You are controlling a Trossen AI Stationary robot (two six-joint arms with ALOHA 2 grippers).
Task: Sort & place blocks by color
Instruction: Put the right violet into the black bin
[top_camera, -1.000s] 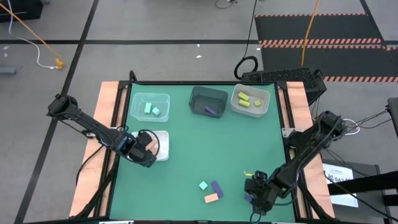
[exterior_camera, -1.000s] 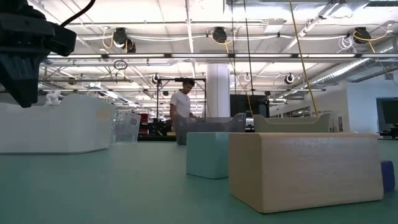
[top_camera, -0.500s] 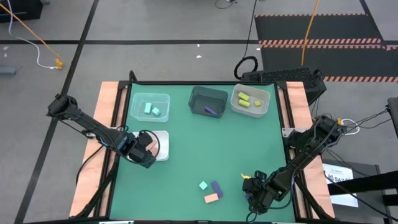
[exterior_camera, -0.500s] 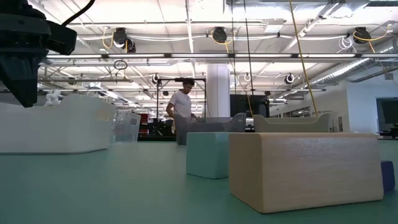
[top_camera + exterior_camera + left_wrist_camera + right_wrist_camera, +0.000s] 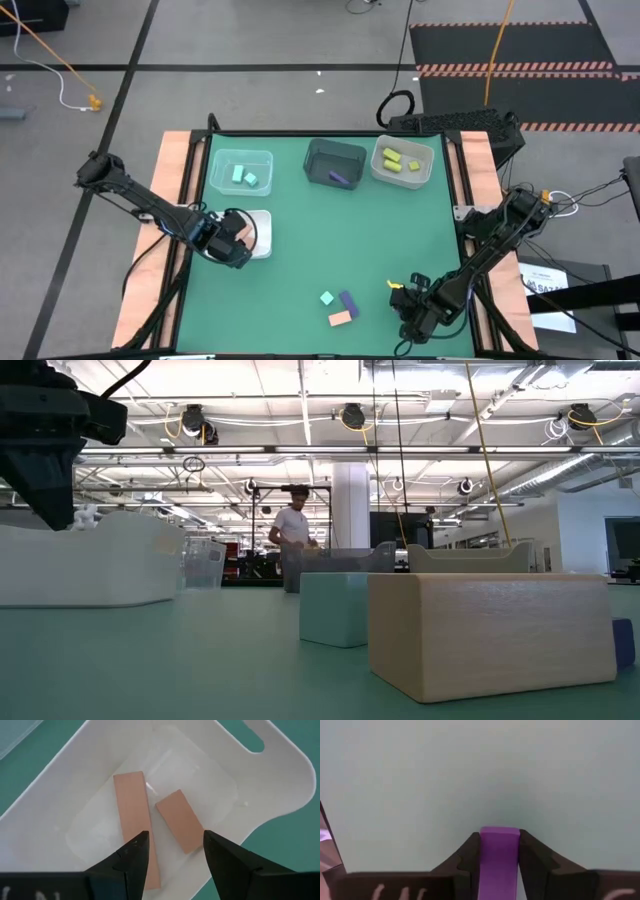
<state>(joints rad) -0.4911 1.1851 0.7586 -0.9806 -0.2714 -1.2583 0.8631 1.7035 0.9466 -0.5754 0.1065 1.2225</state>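
My right gripper is at the table's near right, shut on a purple block. Left of it, a mint-teal block, a purple block and a salmon block lie flat on the green table. My left gripper hovers open above the white tray, where two salmon blocks lie flat. In the low view the salmon block and the teal block stand close to the camera. My right gripper pinches the purple block's two opposite sides between its two fingers, which come from above and point down at the table. The block's end shows between the fingertips. Whether it rests on the table or is lifted, I cannot tell.
Along the far edge stand a clear bin with teal blocks, a dark bin with a purple block and a grey bin with yellow-green blocks. A person stands far off in the room. The green middle of the table is bare.
My right arm has sunk a little and shifted slightly toward the table's far edge. The purple block that showed beside its gripper in the high view is now hidden under it.
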